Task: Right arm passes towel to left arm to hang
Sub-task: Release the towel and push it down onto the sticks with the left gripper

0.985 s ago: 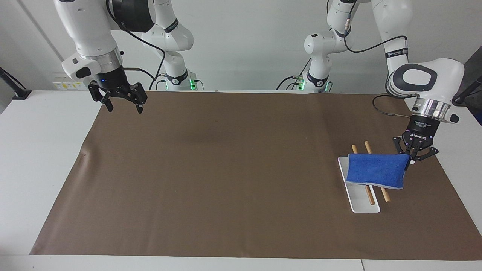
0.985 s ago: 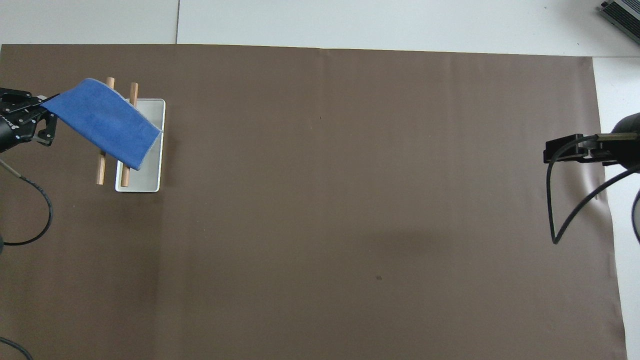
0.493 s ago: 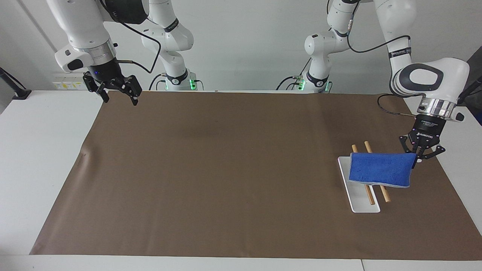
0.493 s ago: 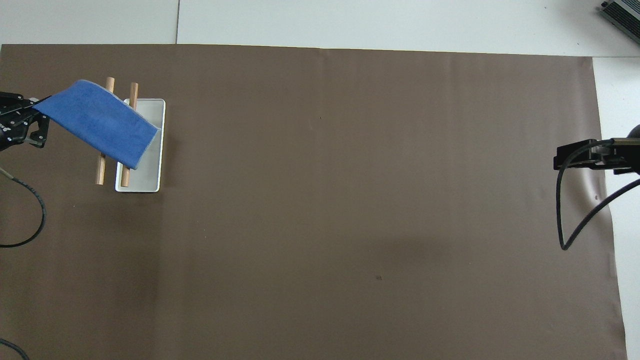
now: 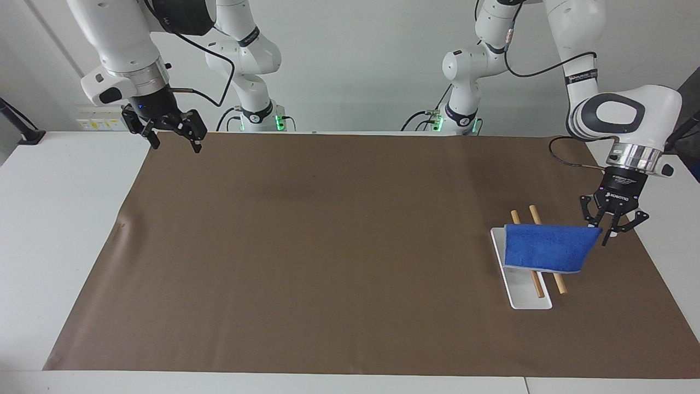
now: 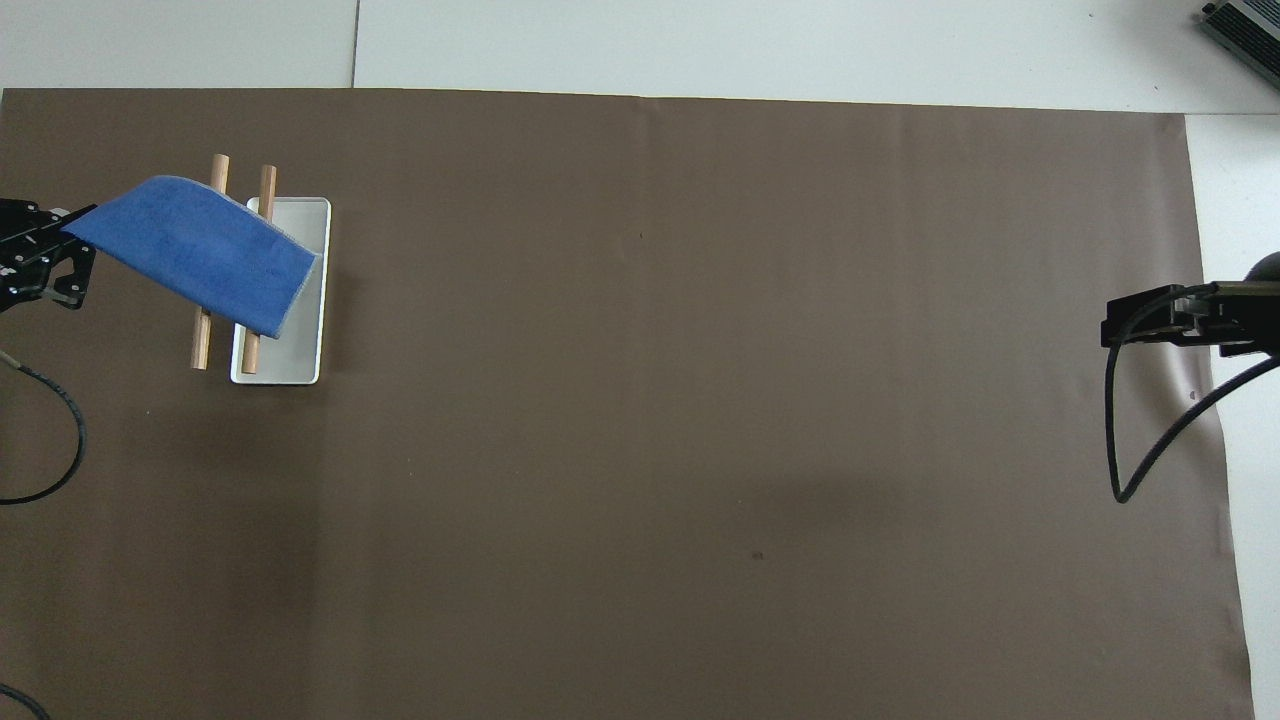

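Left gripper (image 5: 611, 229) pinches the towel (image 5: 547, 249) draped over the rack (image 5: 538, 284); release gently. Right gripper (image 5: 170, 131) waits, open.

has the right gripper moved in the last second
Barely. The right gripper has shifted only slightly, still over the brown mat's edge.

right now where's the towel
The towel lies draped over the two wooden rods above the white tray, at the left arm's end, beside the left gripper.
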Robot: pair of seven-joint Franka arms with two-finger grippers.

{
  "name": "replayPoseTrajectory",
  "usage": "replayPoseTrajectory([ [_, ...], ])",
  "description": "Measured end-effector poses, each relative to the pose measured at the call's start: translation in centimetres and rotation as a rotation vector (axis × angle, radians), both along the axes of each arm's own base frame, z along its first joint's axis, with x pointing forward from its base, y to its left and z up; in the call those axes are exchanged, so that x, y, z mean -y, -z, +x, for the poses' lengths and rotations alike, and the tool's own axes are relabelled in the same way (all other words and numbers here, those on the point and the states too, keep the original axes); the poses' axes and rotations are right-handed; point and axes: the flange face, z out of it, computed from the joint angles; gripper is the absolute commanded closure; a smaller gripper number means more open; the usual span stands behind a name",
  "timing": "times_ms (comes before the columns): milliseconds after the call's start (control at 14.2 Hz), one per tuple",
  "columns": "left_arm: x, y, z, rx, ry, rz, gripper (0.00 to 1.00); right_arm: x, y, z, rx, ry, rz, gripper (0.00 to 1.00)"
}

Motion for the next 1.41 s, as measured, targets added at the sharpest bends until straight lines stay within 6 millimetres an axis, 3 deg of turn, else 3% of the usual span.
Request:
replayPoseTrajectory([
  [422, -0.3, -0.3, 0.0, -0.006, 0.022, 0.011, 0.00, 0.2, 0.5, -0.1, -0.014, 0.006, 0.010, 0.00],
  [985, -1.6, -2.9, 0.6, -0.046, 0.181, 0.194, 0.00, -0.1, 0.6, -0.1, -0.017, -0.001, 0.011, 0.00],
  [1407, 0.0, -7.8, 2.0, -0.086, 0.383, 0.427, 0.00, 0.0, 1.1, -0.1, -0.027, 0.001, 0.011, 0.00],
])
